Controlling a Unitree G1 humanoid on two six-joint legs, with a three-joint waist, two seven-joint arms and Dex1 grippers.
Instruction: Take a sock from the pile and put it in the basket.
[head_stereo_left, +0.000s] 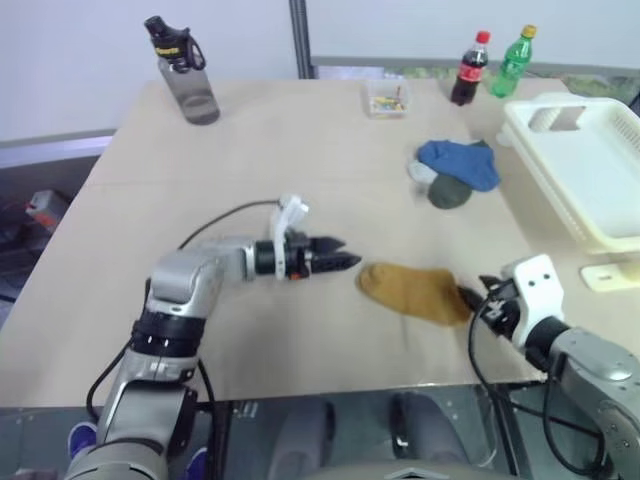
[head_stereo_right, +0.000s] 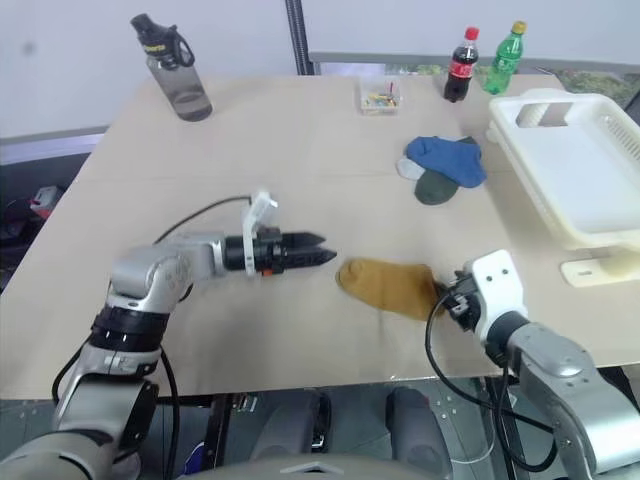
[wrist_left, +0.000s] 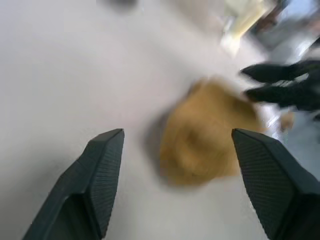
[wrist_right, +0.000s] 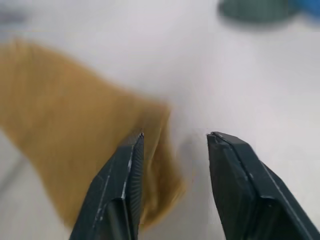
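Left claw (wrist_left: 175, 150) gapes wide; right claw (wrist_right: 175, 145) stands partly open.

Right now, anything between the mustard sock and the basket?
Nothing visible. The sock lies flat on the table, with bare tabletop between it and the basket at the far right. The pile sits left of the basket, off that line. The right gripper is at the sock's right end.

Lab: bare worktable (head_stereo_left: 300, 150), cabled robot
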